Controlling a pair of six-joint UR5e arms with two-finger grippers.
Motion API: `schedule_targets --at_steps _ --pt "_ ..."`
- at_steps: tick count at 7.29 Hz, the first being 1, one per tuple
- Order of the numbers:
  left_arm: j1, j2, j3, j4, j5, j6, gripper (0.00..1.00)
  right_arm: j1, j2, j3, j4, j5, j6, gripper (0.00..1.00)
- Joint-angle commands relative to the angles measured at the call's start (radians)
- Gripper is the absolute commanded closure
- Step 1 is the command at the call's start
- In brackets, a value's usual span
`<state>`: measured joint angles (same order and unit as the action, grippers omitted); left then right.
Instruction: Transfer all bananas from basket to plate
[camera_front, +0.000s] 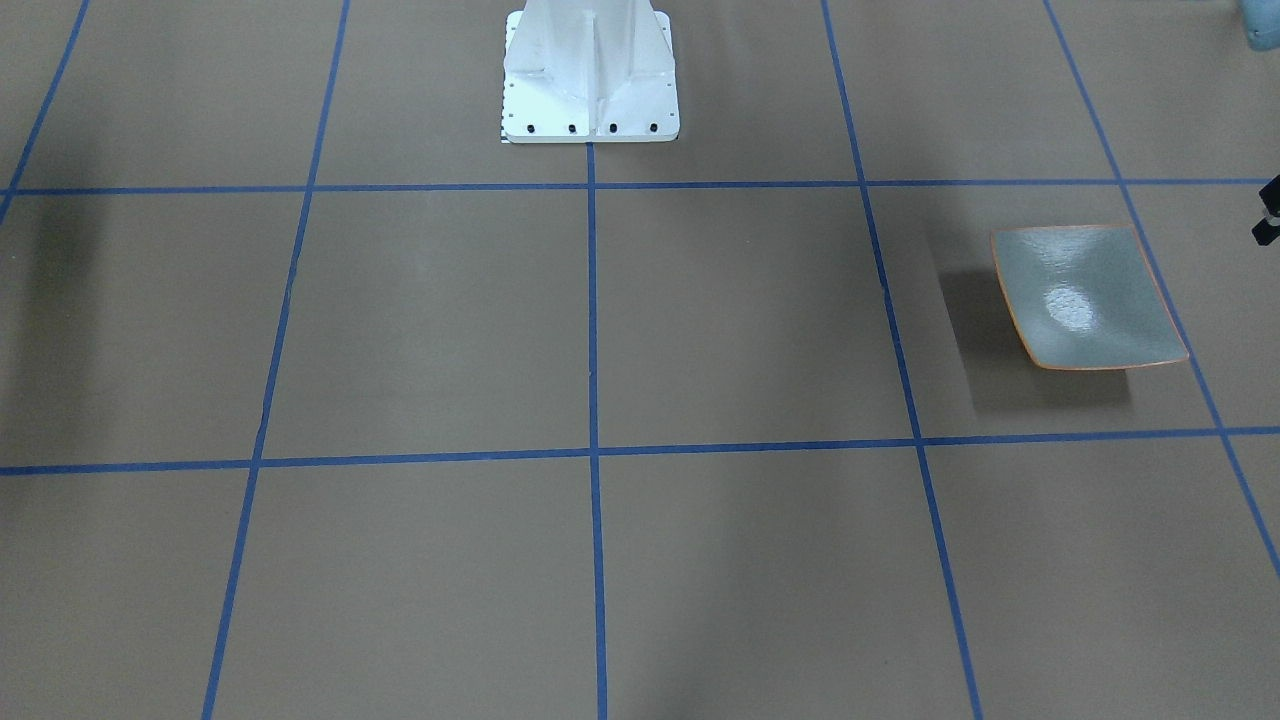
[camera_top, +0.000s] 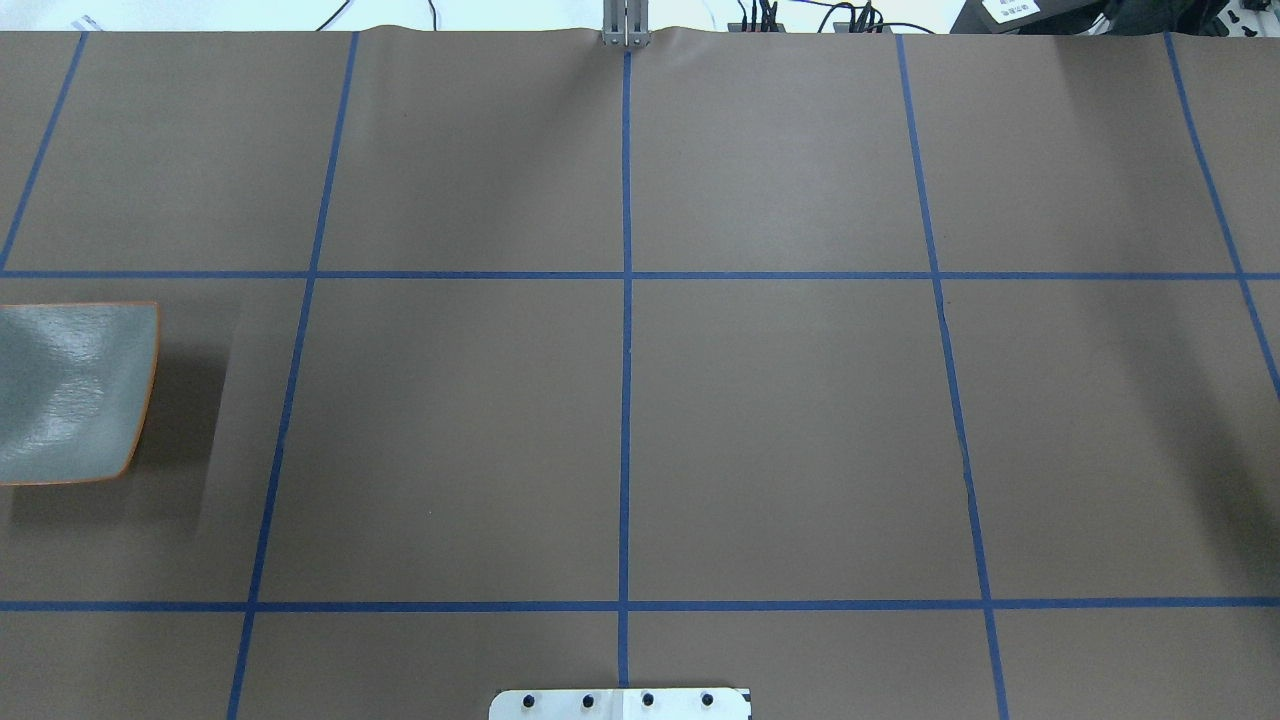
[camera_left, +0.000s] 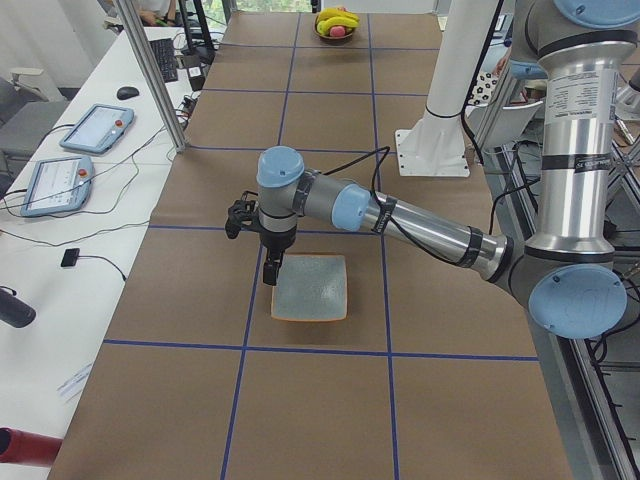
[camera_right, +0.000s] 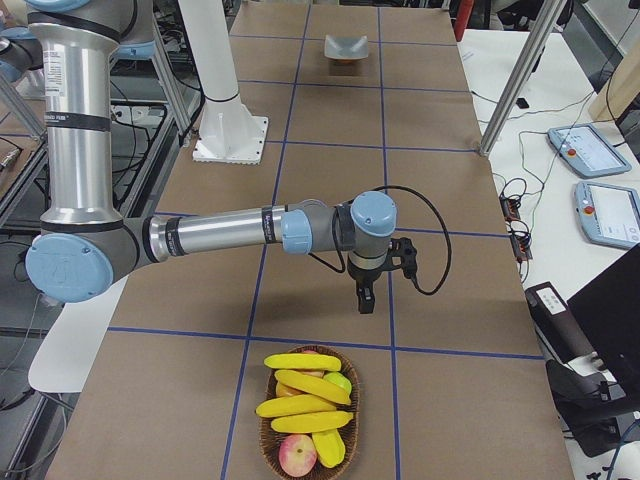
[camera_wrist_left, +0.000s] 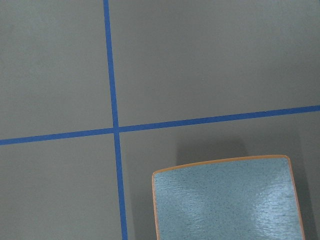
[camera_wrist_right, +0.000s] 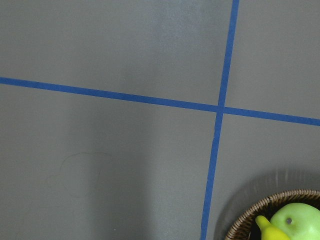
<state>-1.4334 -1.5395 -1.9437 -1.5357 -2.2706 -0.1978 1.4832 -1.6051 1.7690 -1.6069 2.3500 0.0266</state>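
Each arm (camera_left: 430, 228) is brushed silver metal tubing with rounded pale blue joint caps (camera_left: 280, 167) and a thin black cable (camera_right: 447, 245) looping at the wrist. The left gripper (camera_left: 272, 272) and right gripper (camera_right: 366, 298) are black. The white metal pedestal (camera_front: 590, 75) carries black screws (camera_front: 572, 128).

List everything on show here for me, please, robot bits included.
bananas: about four, yellow, piled in the basket
green fruit: one, green, among the bananas
pink fruit: two, pinkish red, one at each end of the basket
basket: one, brown woven, at the table's end on the robot's right
plate: one, grey-green with an orange rim, empty, at the robot's left end
table: one, brown with a blue tape grid
control tablets: two, blue-grey, on the white side bench
robot pedestal: one, white, on the table's centre line at the robot's edge
left gripper: one, black, hanging over the plate's edge; open or shut unclear
right gripper: one, black, hanging over the table near the basket; also unclear
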Motion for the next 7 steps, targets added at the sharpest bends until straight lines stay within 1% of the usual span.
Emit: schedule_targets --at_steps 1,3,5,7 --pt "0.004 0.024 -0.012 -0.026 -0.009 0.0 0.0 0.003 0.011 0.001 0.001 0.0 0.0 0.0" --pt "0.005 0.027 -0.008 -0.032 -0.033 -0.005 0.0 0.011 0.001 0.006 0.001 0.005 0.0 0.0" --pt "0.005 0.022 -0.043 -0.029 -0.032 -0.057 0.0 0.011 0.0 0.003 0.001 0.009 0.001 0.0" --pt "0.005 0.019 -0.014 -0.027 -0.049 -0.052 0.0 0.011 0.004 -0.008 0.004 0.031 0.0 0.0"
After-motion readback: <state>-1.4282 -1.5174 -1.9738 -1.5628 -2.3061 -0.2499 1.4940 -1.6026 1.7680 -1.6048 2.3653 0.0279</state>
